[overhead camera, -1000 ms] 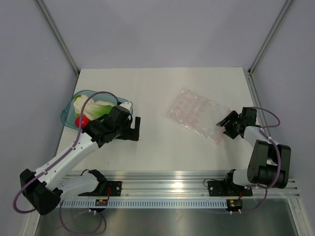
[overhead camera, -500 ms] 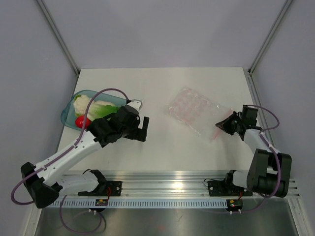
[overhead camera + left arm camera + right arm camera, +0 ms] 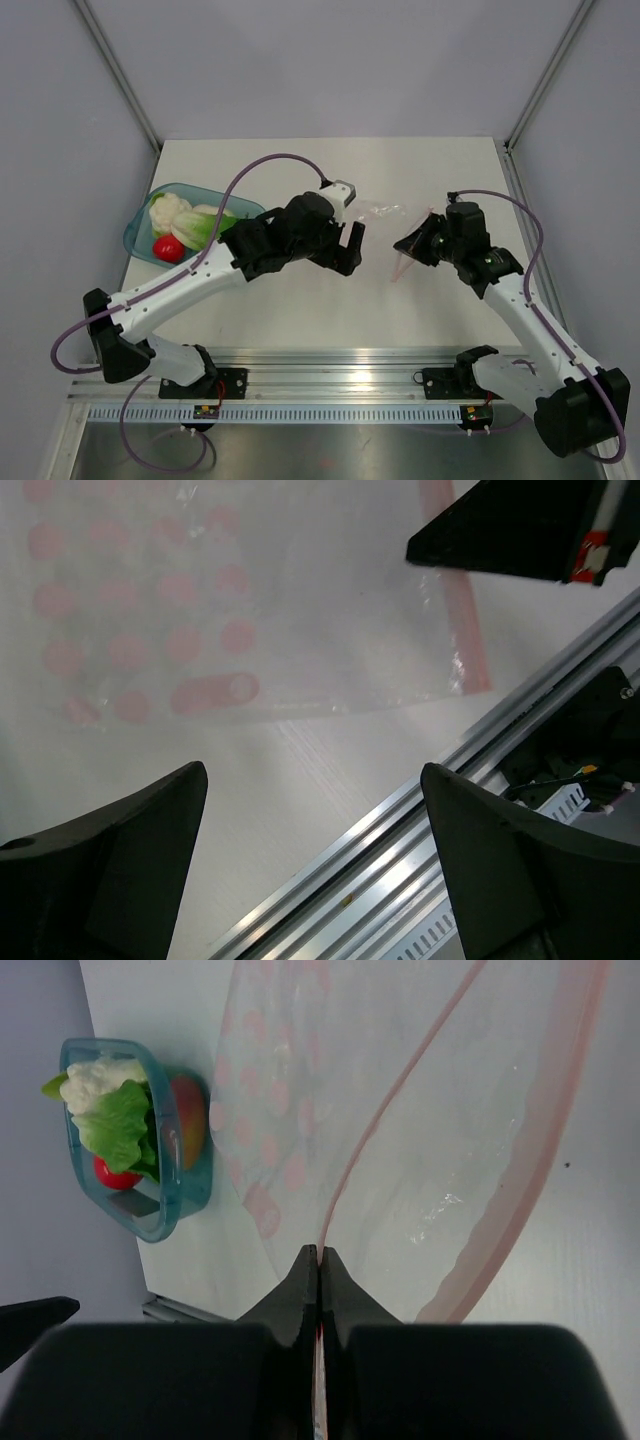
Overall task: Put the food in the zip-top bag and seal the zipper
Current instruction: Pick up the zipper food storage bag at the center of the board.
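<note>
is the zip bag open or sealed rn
Open: in the right wrist view the zip-top bag has its zipper strips spread apart, one pinched by the right gripper.

Bowl [image 3: 135,240] sits at left edge of table [image 3: 300,170], w/ food [image 3: 190,222] piled in it. Zip-top bag [image 3: 150,600] is right of ctr, betw. the 2 grippers. Left gripper [image 3: 350,248] is just to its left. Right gripper [image 3: 402,246] is on its right, touching the zipper [image 3: 375,1130]. Rail [image 3: 340,360] runs along near edge, in front of all.
</note>
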Tool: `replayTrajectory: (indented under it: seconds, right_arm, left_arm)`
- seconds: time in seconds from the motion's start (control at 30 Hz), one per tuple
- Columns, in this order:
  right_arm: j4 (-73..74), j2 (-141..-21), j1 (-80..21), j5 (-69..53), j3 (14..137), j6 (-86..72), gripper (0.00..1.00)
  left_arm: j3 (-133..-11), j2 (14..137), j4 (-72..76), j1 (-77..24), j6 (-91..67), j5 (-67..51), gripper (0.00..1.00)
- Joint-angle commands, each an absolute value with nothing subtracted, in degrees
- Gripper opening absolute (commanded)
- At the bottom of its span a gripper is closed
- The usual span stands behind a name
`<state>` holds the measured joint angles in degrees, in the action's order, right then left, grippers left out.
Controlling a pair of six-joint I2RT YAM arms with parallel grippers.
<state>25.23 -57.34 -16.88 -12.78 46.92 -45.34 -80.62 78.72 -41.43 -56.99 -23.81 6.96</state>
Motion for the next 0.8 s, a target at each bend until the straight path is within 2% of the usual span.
replayTrajectory:
  seconds: [0.0, 0.33, 0.77]
  right_arm:
    - [27.2, -58.4, -21.0, -7.3, 51.1, -49.7, 0.0]
    - [23.8, -65.3, -30.8, -2.7, 55.8, -56.2, 0.0]
    - [21.3, -64.6, -31.6, -5.0, 54.6, -61.3, 0.0]
  left_arm:
    - [-85.6, 81.0, -36.5, -58.4, -22.9, 4.0, 0.91]
    - [-84.4, 85.3, -33.6, -61.5, -27.9, 10.3, 0.89]
    - [-80.5, 88.1, -30.8, -64.6, -26.6, 17.9, 0.76]
